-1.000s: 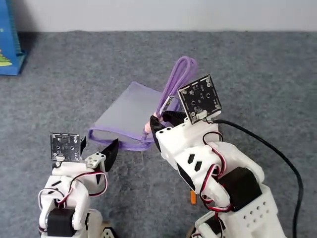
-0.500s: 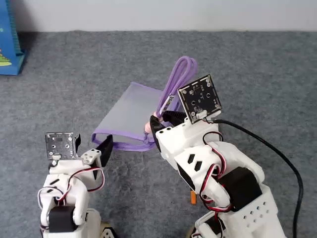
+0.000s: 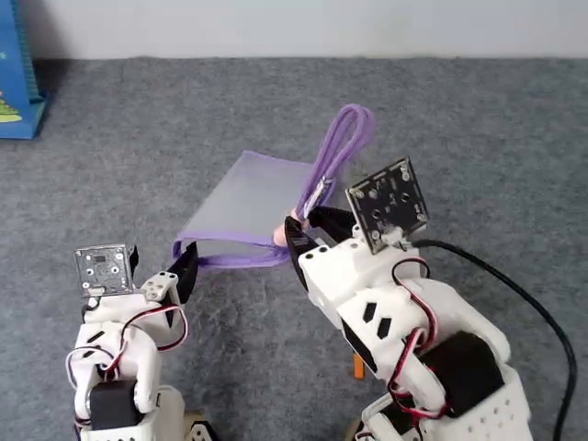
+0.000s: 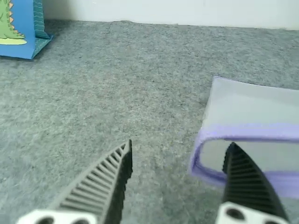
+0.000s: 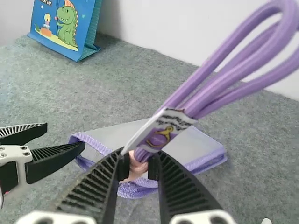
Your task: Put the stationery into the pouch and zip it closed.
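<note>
- Right gripper (image 5: pixel 138 161), pinching the cords (image 5: pixel 224 79) at the pouch (image 3: pixel 243 197) mouth: lay them flat as you push.
- Left gripper (image 4: pixel 180 145), spread beside that mouth: clamp its lip first.

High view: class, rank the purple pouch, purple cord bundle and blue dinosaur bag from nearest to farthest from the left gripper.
1. purple pouch, its open edge beside the left gripper jaws.
2. purple cord bundle, farther back and right, in the right gripper.
3. blue dinosaur bag, far back left.

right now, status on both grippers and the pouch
Left gripper open at pouch mouth. Right gripper shut on purple cord bundle by pouch edge. Zip not closed.
</note>
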Controlling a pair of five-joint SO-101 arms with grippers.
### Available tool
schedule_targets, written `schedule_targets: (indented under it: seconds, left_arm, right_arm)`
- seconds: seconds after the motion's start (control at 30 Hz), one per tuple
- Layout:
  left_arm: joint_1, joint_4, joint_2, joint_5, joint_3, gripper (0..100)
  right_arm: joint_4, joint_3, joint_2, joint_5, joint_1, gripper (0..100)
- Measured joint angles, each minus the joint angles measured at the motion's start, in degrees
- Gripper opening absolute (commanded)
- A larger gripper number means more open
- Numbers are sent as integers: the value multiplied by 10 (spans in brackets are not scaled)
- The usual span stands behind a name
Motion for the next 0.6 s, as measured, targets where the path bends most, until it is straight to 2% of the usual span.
schedule_targets:
  seconds: [0.3, 0.6]
  left_arm:
    - [-15, -1, 0, 0, 0, 305]
    - [47, -39, 0, -14, 17, 303]
  right_arm:
    - [0, 1, -12, 0, 1, 8]
    - [51, 1, -12, 27, -41, 8]
